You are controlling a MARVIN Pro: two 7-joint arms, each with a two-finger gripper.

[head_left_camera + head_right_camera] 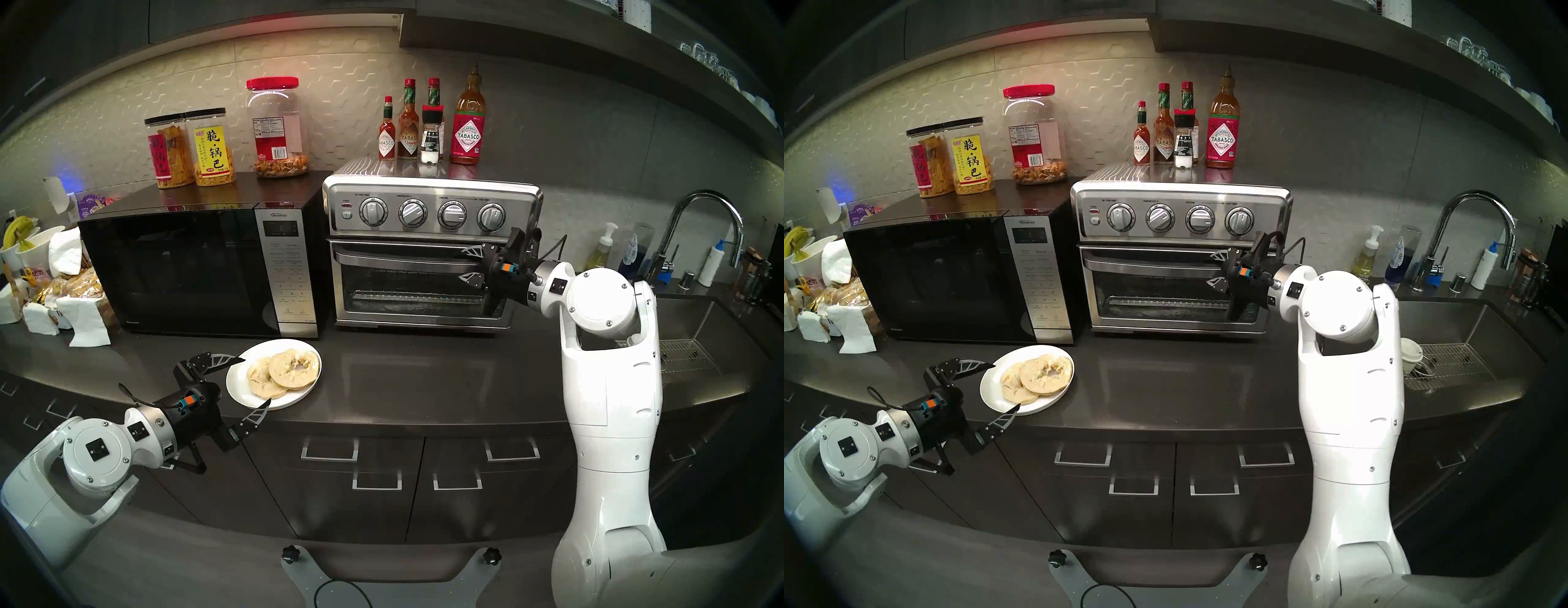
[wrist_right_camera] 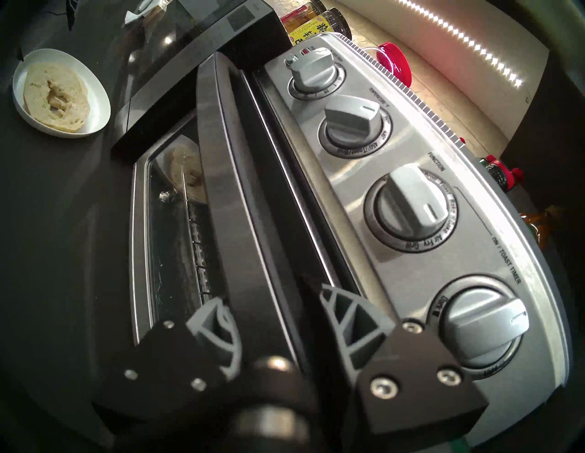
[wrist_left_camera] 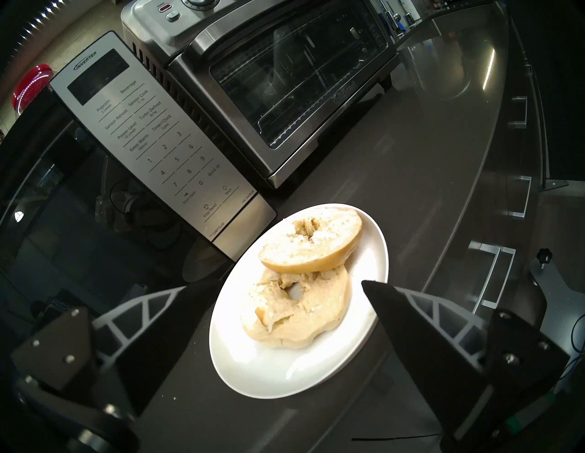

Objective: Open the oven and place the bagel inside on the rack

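The microwave is showing "INVERTER" atop its ctrl panel, w/ keys reading Popcorn, Beverage, Sensor Reheat, Sensor Cook, Power Level, Turbo Defrost, Keep Warm, Timer/Clock, digits 0–9, Quick 30, Stop/Reset, Start, plus "Genius" at the btm. The oven is carrying "FUNCTION" and "ON / TOAST TIMER" over its knobs; "450" is showing on the temp dial, "Air Fry" on the function dial. Hot sauce bottles on the oven top are displaying "TABASCO" labels. A yellow-label snack jar on the microwave is bearing the Chinese chars 脆·锅巴. Other small print is staying too blurred to read.
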